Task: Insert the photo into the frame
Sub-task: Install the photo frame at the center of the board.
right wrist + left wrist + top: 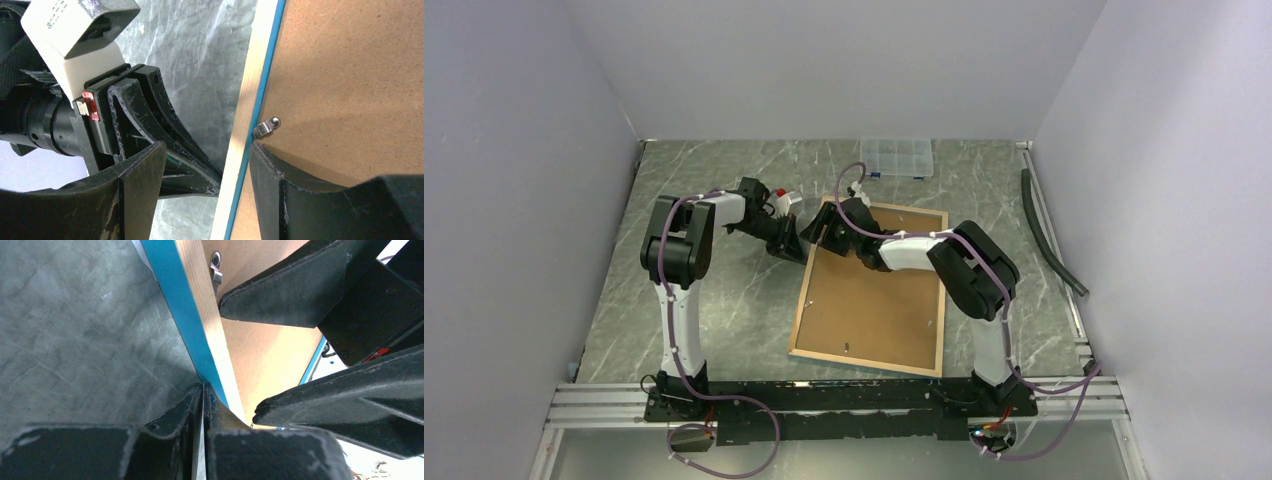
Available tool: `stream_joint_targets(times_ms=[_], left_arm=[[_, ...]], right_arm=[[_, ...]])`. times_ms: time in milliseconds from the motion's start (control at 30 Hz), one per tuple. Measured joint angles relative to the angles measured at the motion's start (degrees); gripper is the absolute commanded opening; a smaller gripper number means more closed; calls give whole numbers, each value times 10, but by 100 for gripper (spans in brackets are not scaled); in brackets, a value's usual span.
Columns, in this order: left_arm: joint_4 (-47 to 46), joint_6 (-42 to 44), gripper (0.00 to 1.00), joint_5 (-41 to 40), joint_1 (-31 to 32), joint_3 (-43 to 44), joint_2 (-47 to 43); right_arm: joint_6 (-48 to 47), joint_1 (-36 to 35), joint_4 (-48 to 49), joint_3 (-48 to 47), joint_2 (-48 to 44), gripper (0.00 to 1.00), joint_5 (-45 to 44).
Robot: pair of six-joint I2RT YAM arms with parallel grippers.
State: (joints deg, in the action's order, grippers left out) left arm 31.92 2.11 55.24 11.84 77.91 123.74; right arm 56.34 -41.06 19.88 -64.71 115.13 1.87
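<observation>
At the far left corner of the face-down frame (pixel 802 305), mid-worktop (pixel 724 300), the left gripper (pixel 202 390), closed, braces the rail, seemingly so the right gripper (pixel 206 145), apart, can work the clip (pixel 266 126).

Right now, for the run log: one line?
frame: face down | left fingers: closed at its edge | right fingers: open, straddling edge | photo: unseen

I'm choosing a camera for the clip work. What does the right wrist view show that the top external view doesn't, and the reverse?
Only the right wrist view: the metal tab at the backing board edge, and the blue lip of the frame. Only the top external view: the frame's whole outline, the clear compartment box and the black hose. Both: the left end effector, shut at the frame's rail, which the open right end effector straddles.
</observation>
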Motion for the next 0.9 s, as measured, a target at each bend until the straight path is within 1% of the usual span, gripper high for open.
stream_joint_targets(times_ms=[267, 533, 900], left_arm=[[0, -1, 9, 4, 2, -6, 0], [3, 0, 9, 4, 3, -6, 0], [3, -3, 8, 4, 3, -6, 0]], right_arm=[[-5, 3, -5, -8, 4, 64, -15], [-9, 7, 2, 8, -5, 64, -13], [-9, 9, -1, -3, 3, 63, -2]])
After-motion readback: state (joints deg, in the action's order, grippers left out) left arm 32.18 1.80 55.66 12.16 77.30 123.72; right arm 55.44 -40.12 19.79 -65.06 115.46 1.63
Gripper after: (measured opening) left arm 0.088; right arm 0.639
